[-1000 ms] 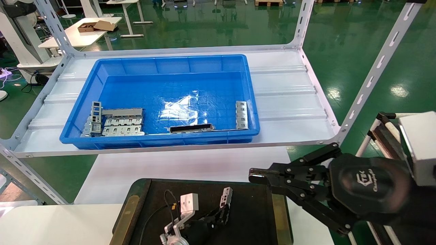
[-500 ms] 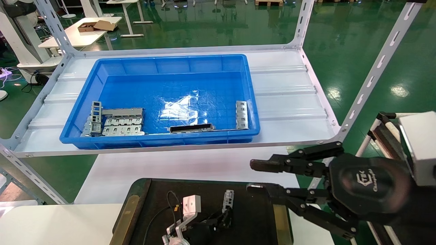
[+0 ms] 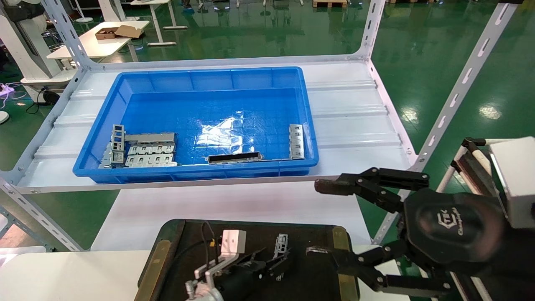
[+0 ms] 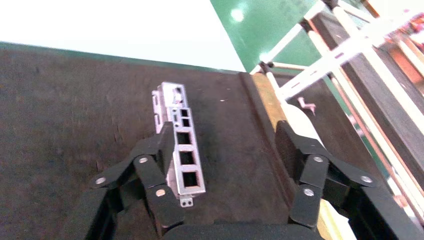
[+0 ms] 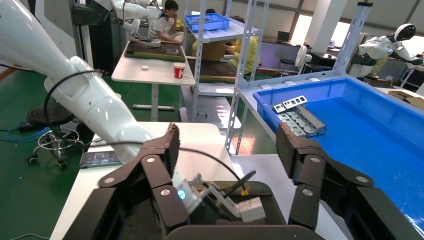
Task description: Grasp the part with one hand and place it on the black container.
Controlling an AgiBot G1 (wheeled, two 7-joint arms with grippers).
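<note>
Left gripper [image 3: 279, 262]: black claw on a white arm, low over the black tray [image 3: 159, 259], fingers spread wide. In the left wrist view one finger [image 4: 161, 150] overlaps the side of the part [image 4: 181, 150]; the other finger stands well apart, near the tray's brass-coloured rim. Nothing is clamped.

Part, count one: small silver-grey metal channel with a row of rectangular cut-outs, lying flat on the tray's dark floor, toward the tray's right half, just ahead of the left gripper's fingertips. Seen in the head view at [image 3: 281, 243].

Black tray, count one: wide, flat, rounded corners, worn brass rim, on the white table [image 3: 75, 271] nearest the robot. Contents: the one part.

Right gripper [image 3: 322, 217]: black claw with an embossed logo, held in the air at the right, beyond the tray's right edge, fingers apart, holding nothing.

Shelf [image 3: 355, 121]: white metal rack behind the table, carrying one blue bin [image 3: 200, 81].

Blue bin, count one: deep plastic box. Contents:
- pile of flat grey pieces [image 3: 146, 152] in the near left corner, with one windowed bar [image 3: 117, 138] at its left edge; the number in the pile cannot be told;
- one long bar with a dark slot [image 3: 235, 157] against the near wall;
- one windowed channel [image 3: 296, 141] against the right wall.
</note>
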